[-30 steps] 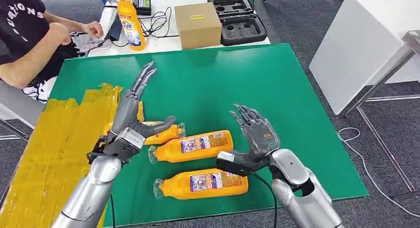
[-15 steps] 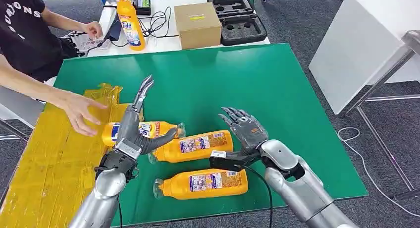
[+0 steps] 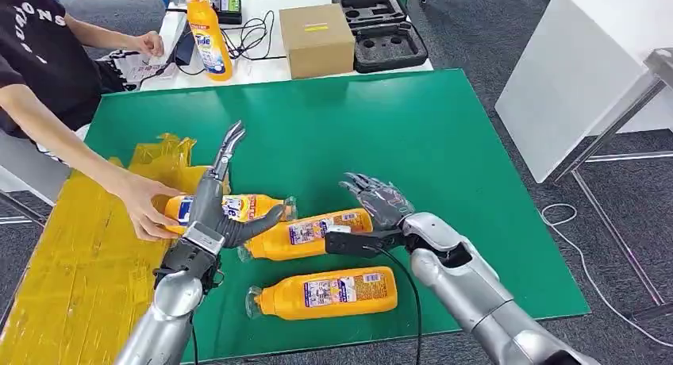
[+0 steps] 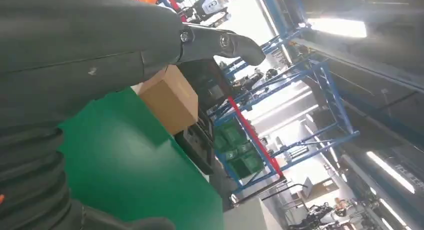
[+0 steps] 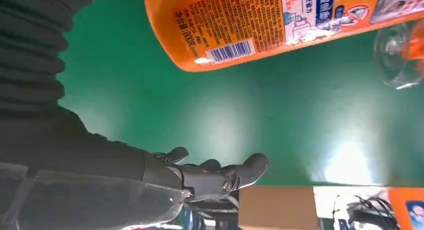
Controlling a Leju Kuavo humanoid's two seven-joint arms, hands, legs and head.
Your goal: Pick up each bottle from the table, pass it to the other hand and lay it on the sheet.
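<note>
The green table (image 3: 444,143) carries a yellow sheet (image 3: 71,254) at its left edge and three orange bottles lying flat. A person's hand (image 3: 147,206) has come in within the last second and now touches the far bottle (image 3: 238,208) at the sheet's edge. The left hand (image 3: 214,206) stays open above that bottle, holding nothing. The right hand (image 3: 379,202), fingers spread and empty, has moved left over the middle bottle (image 3: 309,234) (likely the next pick). The near bottle (image 3: 325,292) lies untouched.
</note>
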